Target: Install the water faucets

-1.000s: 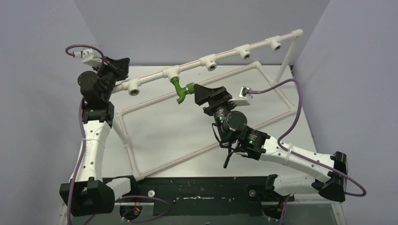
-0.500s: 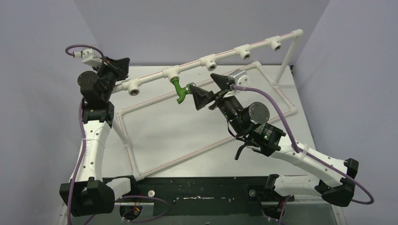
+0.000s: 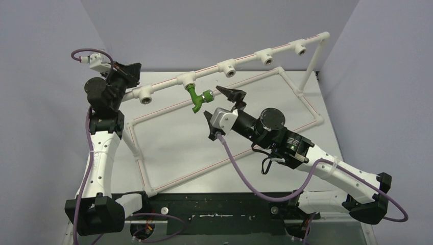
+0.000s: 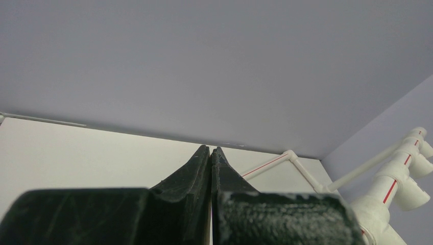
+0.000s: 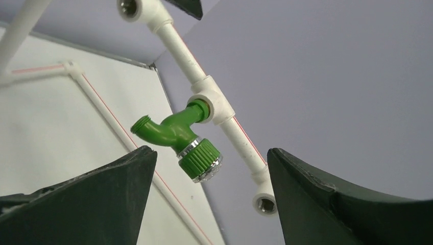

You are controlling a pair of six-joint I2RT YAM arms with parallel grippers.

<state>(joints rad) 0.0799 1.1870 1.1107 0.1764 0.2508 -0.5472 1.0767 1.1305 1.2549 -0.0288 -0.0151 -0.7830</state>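
Right wrist view shows you the right gripper (image 5: 210, 152) spread wide beside the green faucet (image 5: 176, 133) seated in a white tee (image 5: 213, 103), while your left gripper (image 4: 211, 149) sits pressed together.

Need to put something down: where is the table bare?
Bare table inside the floor pipe frame, near-left of the green faucet; also the wedge between that frame and the black base plate. Crowded at the faucet, where the open right pincer hovers.

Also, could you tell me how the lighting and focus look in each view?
Top external: even, diffuse light, only faint shadows on the table. Right wrist: faucet crisp, small glint on its chrome ring. Left wrist: shut left tool dark against the pale wall.
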